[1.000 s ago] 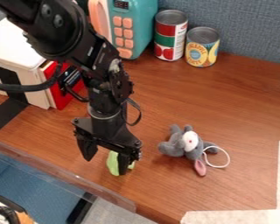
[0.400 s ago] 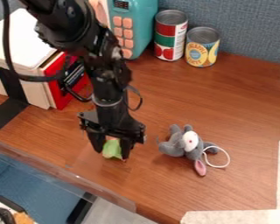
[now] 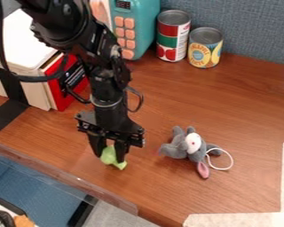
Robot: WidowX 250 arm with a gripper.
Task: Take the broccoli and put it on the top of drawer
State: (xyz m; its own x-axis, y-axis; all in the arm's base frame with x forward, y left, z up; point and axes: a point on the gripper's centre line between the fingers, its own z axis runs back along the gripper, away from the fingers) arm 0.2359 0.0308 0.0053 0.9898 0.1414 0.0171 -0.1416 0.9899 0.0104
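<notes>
The black gripper [image 3: 109, 154] hangs over the wooden table, left of centre and close to the front edge. Between its two fingers is the light green broccoli [image 3: 113, 159], pinched, with its lower end sticking out beneath them. Whether the broccoli touches the table, I cannot tell. At the upper left stands the white drawer box [image 3: 21, 39] with a red front, partly behind the arm; its pale top is visible.
A grey plush mouse [image 3: 193, 147] with a white string lies right of the gripper. At the back stand a teal toy microwave [image 3: 140, 27], a red-and-green can [image 3: 171, 36] and a yellow can [image 3: 205, 48]. A clear strip [image 3: 67, 176] runs along the front edge.
The gripper first shifted toward the back of the table, then slightly left and forward. Its fingers have drawn together on the broccoli, which has moved and tilted between them.
</notes>
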